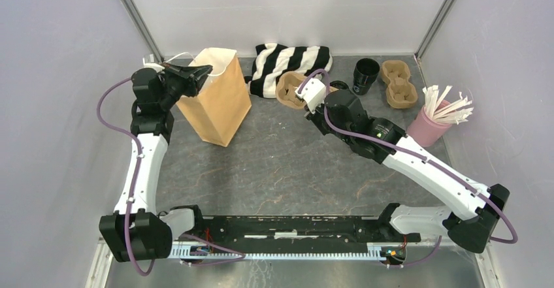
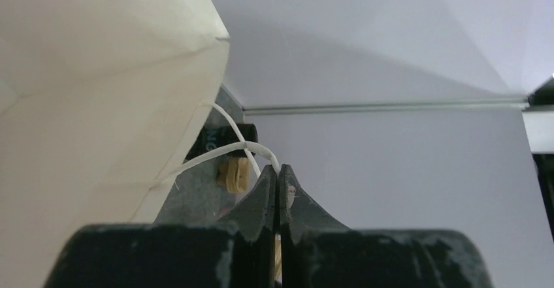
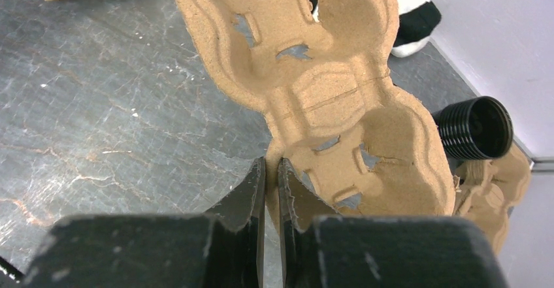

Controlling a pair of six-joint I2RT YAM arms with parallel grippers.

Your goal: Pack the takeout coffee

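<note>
Pinching bag handle w/ left gripper — right gripper clamped on rim of cup carrier; lift it level, slowly.

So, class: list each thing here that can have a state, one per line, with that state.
paper bag: upright, top open
left hand: shut on bag handle
cup carrier: wells empty, rim gripped
right hand: shut on cup carrier
second carrier: flat, empty
black cup: upright, lidless
pink cup: upright, holding sticks
</note>
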